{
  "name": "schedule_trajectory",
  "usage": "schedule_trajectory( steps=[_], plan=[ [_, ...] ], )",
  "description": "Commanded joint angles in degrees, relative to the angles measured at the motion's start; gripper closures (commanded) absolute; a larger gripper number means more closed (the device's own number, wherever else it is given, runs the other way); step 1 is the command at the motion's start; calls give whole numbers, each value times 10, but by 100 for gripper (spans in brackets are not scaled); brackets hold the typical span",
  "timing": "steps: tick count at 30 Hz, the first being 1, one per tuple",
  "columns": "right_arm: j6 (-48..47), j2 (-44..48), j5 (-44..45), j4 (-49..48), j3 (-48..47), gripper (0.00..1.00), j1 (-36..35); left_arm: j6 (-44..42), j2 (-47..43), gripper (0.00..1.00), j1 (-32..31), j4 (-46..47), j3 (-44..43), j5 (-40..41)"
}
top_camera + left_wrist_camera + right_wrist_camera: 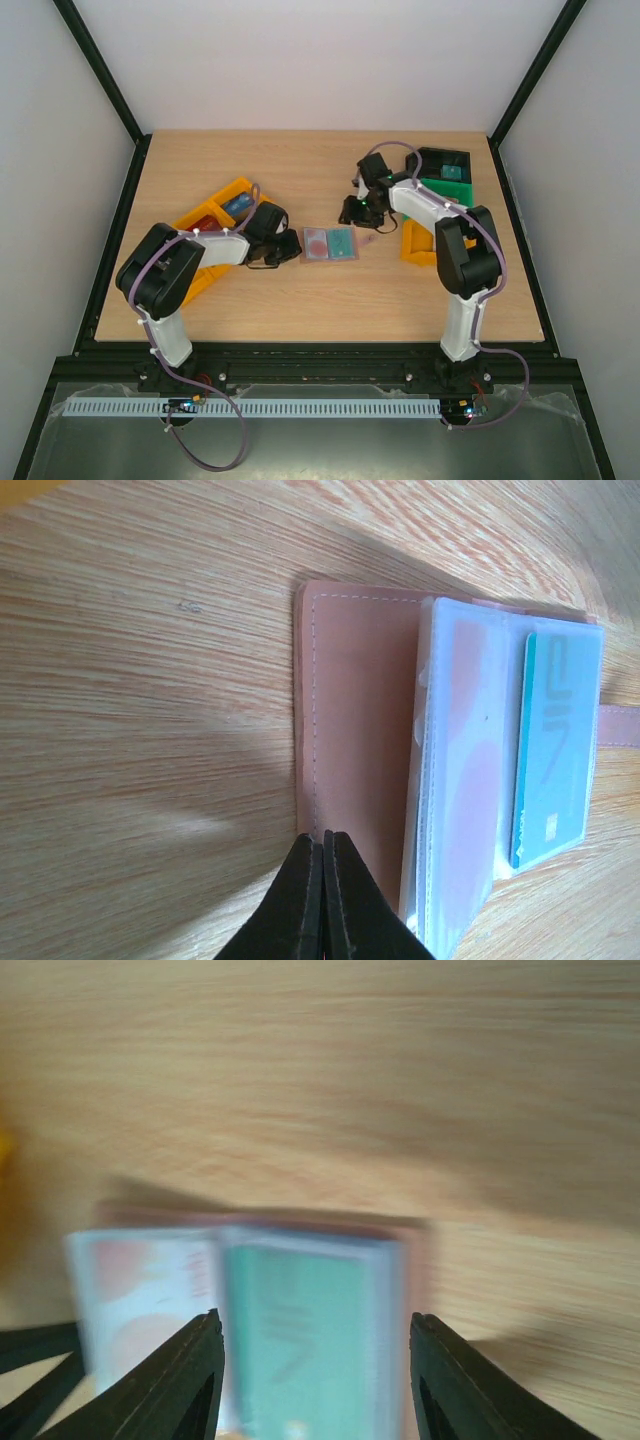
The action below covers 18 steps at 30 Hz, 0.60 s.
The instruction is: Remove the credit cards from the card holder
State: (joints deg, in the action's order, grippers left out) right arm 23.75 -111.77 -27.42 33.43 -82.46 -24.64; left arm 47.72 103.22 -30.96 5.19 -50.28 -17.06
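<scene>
Teal credit card (555, 750) sleeved in card holder (360, 710); lettering unreadable.

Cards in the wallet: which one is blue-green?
The teal card, lying nearer the right gripper; the other card is whitish with red.

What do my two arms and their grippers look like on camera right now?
Both arms match. The left arm and right arm have white links with bulky black joint housings, and a purplish-grey cable runs loosely along each. The left gripper and right gripper have plain matte black, tapering fingers. No markings show.
</scene>
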Motion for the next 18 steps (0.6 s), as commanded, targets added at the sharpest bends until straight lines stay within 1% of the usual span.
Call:
schedule_trajectory(
  steps=[1, 4, 5, 6, 8, 10, 13, 18],
  plan=[
    [-35, -20, 85, 78, -6, 49, 24, -11, 10, 98, -4, -8, -12, 7],
    [-43, -38, 56, 73, 13, 45, 24, -15, 9, 98, -5, -8, -13, 6],
    [-43, -41, 48, 66, 20, 45, 24, -19, 7, 96, -4, -7, -14, 4],
    [-43, -43, 36, 58, 29, 45, 24, -26, 5, 92, -5, -5, -15, 1],
    [-41, -49, 5, 42, 43, 45, 23, -41, -6, 77, -5, 1, -17, -6],
    [-37, -53, -15, 31, 58, 46, 23, -52, -19, 65, -5, 15, -12, -17],
    [-30, -50, -22, 10, 79, 47, 23, -44, -32, 52, -5, 52, 4, -45],
    [-34, -53, -23, 8, 86, 48, 23, -20, -30, 35, -4, 100, 8, -91]
  ],
)
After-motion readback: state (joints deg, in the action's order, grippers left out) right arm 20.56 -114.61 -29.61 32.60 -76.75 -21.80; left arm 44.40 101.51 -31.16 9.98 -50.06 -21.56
